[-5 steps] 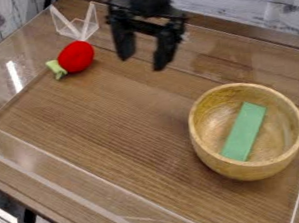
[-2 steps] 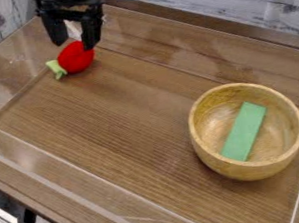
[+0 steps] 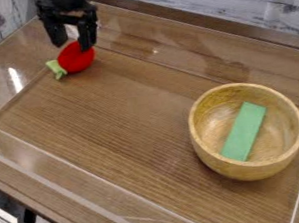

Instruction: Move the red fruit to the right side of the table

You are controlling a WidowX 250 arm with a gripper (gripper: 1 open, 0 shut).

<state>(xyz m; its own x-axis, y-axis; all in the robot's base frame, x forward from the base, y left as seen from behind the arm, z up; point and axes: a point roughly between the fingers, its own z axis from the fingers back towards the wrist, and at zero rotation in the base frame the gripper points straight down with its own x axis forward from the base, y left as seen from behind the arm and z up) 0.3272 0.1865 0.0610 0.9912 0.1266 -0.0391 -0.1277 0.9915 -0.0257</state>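
Observation:
The red fruit (image 3: 76,59), a small bright-red toy strawberry with a pale green stem end pointing left, lies on the brown wood-grain table (image 3: 126,116) near its far left corner. My black gripper (image 3: 72,36) hangs straight down right over the fruit, open, one finger on each side of its top. The fingertips reach down to the top of the fruit; I cannot tell whether they touch it. Nothing is held between them.
A wooden bowl (image 3: 206,136) with a flat green rectangular block (image 3: 244,131) inside stands at the right. Low clear acrylic walls (image 3: 22,152) border the tabletop. A pale plank wall runs behind the table.
The gripper has travelled from the back middle of the table leftward to the fruit and sunk toward it, staying open. The fruit and the bowl have kept their places.

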